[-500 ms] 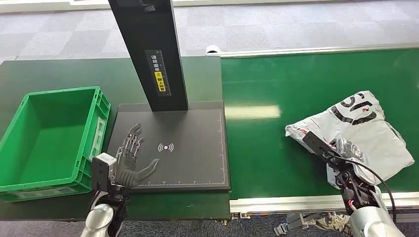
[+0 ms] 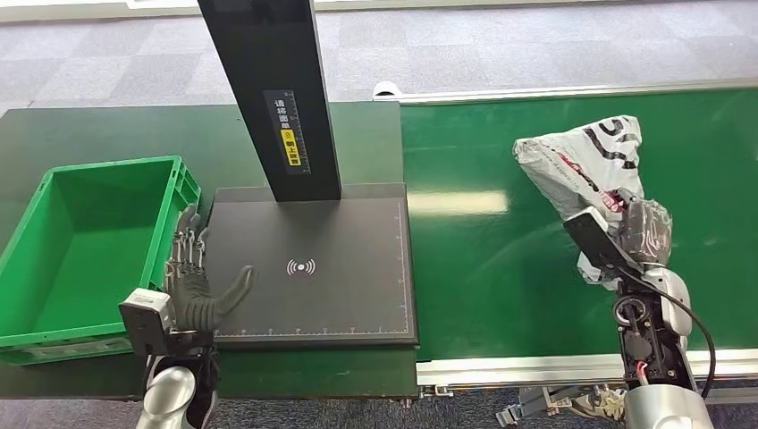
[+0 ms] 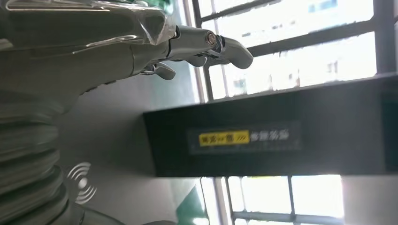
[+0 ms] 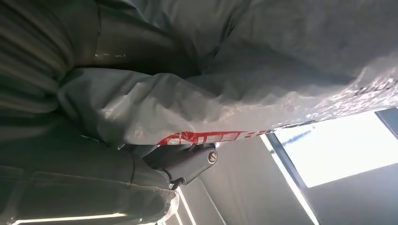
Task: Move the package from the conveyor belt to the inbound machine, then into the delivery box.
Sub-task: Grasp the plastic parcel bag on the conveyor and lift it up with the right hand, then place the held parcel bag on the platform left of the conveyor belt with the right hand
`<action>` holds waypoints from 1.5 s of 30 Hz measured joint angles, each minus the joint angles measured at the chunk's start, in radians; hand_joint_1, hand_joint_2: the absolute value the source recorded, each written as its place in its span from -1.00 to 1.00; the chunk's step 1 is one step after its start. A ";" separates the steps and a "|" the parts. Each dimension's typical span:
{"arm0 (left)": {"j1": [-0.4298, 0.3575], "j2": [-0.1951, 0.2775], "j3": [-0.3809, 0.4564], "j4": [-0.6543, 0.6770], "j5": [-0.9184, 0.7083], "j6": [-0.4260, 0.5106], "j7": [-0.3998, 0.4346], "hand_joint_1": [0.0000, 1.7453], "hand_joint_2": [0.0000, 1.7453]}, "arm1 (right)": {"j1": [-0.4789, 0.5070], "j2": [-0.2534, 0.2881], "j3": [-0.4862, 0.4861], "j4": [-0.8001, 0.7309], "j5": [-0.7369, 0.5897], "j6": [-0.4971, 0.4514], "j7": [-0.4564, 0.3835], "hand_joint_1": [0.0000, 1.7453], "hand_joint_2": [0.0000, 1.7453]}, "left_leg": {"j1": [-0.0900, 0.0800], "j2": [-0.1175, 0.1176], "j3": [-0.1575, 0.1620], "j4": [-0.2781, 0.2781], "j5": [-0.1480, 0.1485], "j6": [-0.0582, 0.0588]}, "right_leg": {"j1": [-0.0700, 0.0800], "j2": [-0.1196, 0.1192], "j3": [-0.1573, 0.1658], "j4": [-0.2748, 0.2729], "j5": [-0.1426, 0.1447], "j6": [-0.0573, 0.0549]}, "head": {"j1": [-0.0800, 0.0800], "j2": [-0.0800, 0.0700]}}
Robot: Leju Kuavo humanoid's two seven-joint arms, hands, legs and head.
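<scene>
- A grey tiled floor [image 2: 536, 45] lies beyond a green conveyor belt [image 2: 501, 268] and a dark green tabletop [image 2: 107, 134].
- One black flat scanner platform [image 2: 340, 295] with its upright black column [image 2: 277, 98] lies between the two hands; one green plastic crate [image 2: 80, 241] sits just beside the left hand [image 2: 192, 290].
- The left hand hovers with fingers spread, holding nothing, at the platform's edge.
- The right hand [image 2: 639, 232] grips one crumpled white plastic mailer bag [image 2: 585, 165], raised above the belt.
</scene>
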 joint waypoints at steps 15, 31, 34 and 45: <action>-0.027 0.004 -0.009 -0.031 0.068 0.035 -0.059 -1.00 1.00 | 0.207 0.062 0.215 -0.433 0.096 -0.088 -0.136 1.00 1.00 | 0.000 0.001 0.001 0.000 0.000 0.000 | 0.000 0.001 0.000 0.000 0.000 0.000 | 0.000 0.000; -0.055 0.018 -0.034 0.024 0.086 -0.018 -0.062 -1.00 1.00 | 0.175 0.080 0.670 -0.269 0.325 0.185 -0.022 1.00 1.00 | 0.000 0.002 0.001 0.000 0.000 0.000 | 0.000 0.001 0.000 0.000 0.000 0.000 | 0.000 0.000; -0.056 0.019 -0.035 0.034 0.086 -0.019 -0.062 -1.00 1.00 | 0.153 0.082 0.705 -0.211 0.328 0.195 -0.016 1.00 1.00 | 0.000 0.002 0.001 0.000 0.000 0.000 | 0.000 0.001 0.000 0.000 0.000 0.000 | 0.000 0.000; -0.060 0.021 -0.042 0.051 0.087 -0.021 -0.062 -1.00 1.00 | 0.096 0.088 0.785 -0.116 0.408 0.147 0.035 1.00 1.00 | 0.000 0.003 0.002 0.000 0.000 0.000 | 0.000 0.002 0.001 0.000 0.000 0.000 | 0.000 0.000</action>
